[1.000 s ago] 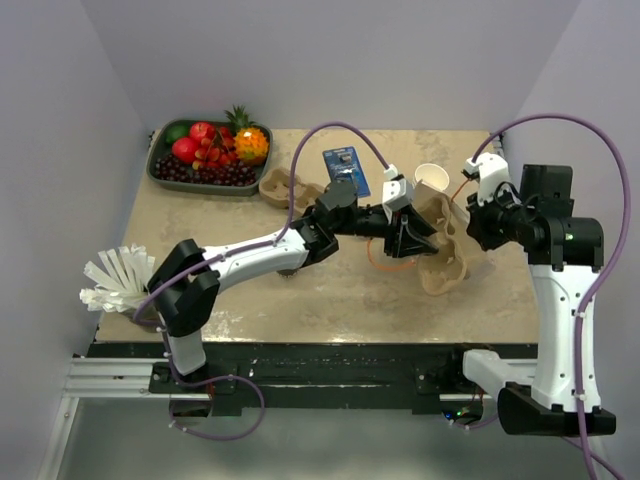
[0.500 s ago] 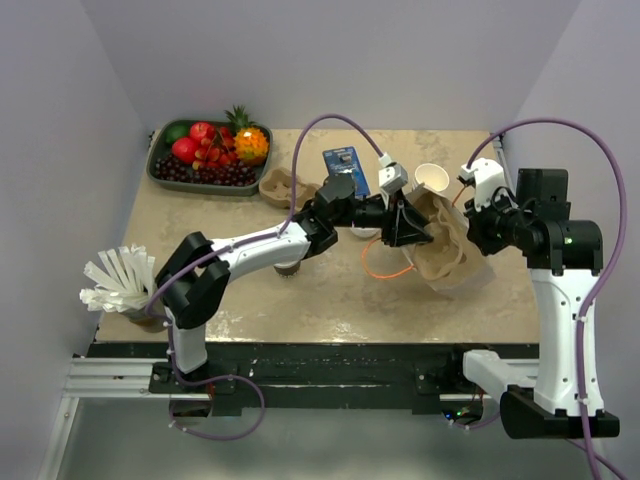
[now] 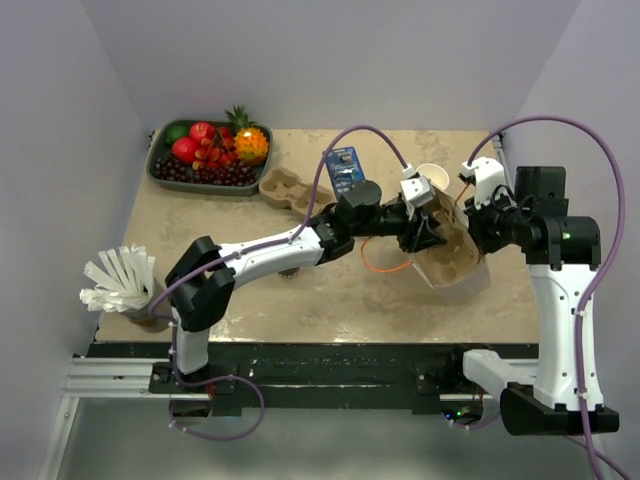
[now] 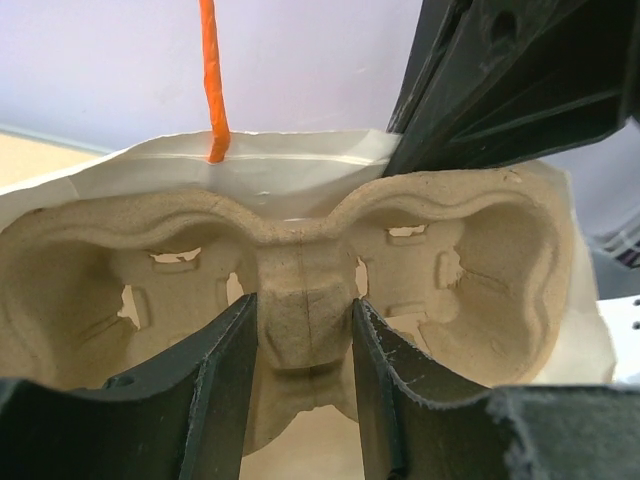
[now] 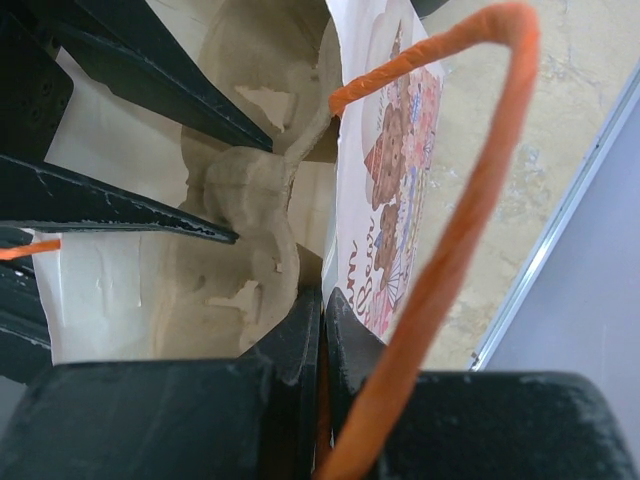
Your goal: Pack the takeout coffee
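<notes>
Brown moulded pulp fills the left wrist view: the pulp carrier (image 4: 480, 270) lies inside the paper bag (image 5: 385, 200). The left gripper (image 4: 304, 305) is closed on the carrier's middle post, with one cup well on each side of its fingers. Just beside it, the right gripper (image 5: 323, 300) is pinched tight on the right wall of the bag. The bag's orange handle (image 5: 480, 150) curves up over this gripper. The takeout coffee (image 3: 290, 272) is not in the bag. It stands on the worktop (image 3: 340, 300), well to the left of the left gripper. It is mostly hidden under the left arm, so only a dark edge shows.
</notes>
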`<move>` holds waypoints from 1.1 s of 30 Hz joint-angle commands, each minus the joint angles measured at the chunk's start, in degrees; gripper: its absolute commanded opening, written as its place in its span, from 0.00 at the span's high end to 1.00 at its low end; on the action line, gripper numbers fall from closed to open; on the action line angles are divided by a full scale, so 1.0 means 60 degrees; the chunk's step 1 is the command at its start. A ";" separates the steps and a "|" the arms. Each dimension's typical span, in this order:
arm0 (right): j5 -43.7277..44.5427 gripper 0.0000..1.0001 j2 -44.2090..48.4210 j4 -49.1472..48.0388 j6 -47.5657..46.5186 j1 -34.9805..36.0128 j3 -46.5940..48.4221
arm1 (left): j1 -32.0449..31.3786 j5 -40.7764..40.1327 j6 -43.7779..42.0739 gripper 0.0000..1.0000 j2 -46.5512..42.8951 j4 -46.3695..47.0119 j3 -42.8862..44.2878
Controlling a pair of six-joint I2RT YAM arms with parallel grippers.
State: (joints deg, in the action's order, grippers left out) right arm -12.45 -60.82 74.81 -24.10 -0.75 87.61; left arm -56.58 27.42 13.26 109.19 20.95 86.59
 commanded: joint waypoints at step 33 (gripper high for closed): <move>-0.0986 1.00 0.0366 -0.0148 0.0735 0.0052 -0.0145 | -0.1029 -0.2724 -0.3556 1.00 -0.0078 -0.0401 -0.0692</move>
State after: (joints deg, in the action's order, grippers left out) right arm -16.25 -58.33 75.85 -21.02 -0.73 85.49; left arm -62.26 12.12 -5.50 109.21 14.33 81.76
